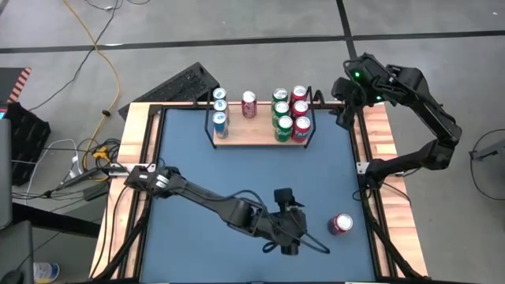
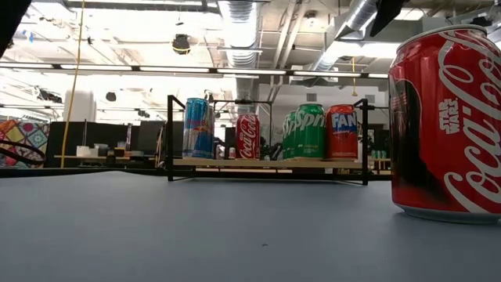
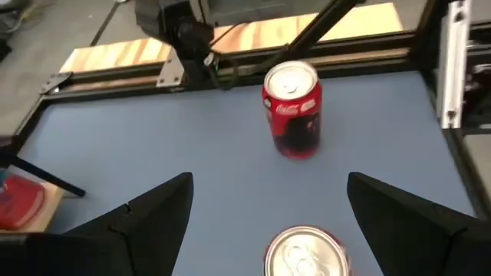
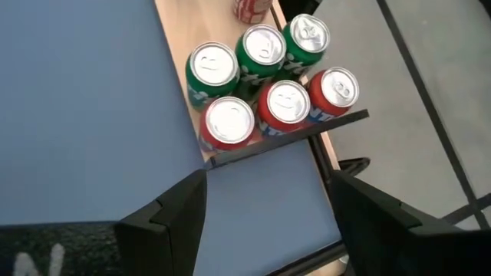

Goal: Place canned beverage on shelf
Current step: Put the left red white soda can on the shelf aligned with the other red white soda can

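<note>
The small light-wood shelf with thin black wire ends (image 1: 260, 132) stands at the upper middle of the blue tabletop (image 1: 197, 170) in the high view. It already carries three blue-and-silver cans (image 1: 220, 109) in a column at its left end, one red cola can (image 1: 249, 103) beside them, and a block of three green cans (image 1: 281, 110) and three red cans (image 1: 301, 112) at its right end. A further red cola can (image 1: 341, 224) stands upright on the tabletop at the lower right, well apart from the shelf. The left end effector (image 1: 290, 230) hangs just left of that can with its fingers spread wide, gripping nothing. The right end effector (image 1: 345, 110) waits beside the shelf's right end, fingers likewise apart and empty.
</note>
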Motion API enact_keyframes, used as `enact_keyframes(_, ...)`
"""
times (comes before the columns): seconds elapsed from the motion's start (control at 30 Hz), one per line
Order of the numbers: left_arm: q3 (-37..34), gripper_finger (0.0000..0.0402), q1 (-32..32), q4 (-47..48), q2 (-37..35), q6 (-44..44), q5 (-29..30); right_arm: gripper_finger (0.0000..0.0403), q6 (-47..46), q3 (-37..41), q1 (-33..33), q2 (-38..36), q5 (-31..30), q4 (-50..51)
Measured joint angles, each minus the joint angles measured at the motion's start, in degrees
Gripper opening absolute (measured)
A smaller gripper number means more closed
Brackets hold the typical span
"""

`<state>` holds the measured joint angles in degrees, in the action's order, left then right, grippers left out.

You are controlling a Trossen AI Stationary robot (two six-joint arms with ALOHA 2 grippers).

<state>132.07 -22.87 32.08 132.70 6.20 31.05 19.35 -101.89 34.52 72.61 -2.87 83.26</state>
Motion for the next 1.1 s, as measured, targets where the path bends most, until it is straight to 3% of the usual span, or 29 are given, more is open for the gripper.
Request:
enact_keyframes(0.87, -0.12, 0.0331, -0.81, 4.38, 7.85, 10.28, -4.86, 0.0260, 0.62, 0.02, 0.07, -0.86, 1.55, 0.53)
enact_keyframes(1.1, -0.09, 0.0293, -0.86, 4.41, 8.94, 12.75, -5.27, 0.0260, 0.62, 0.00, 0.07, -0.86, 1.60, 0.51)
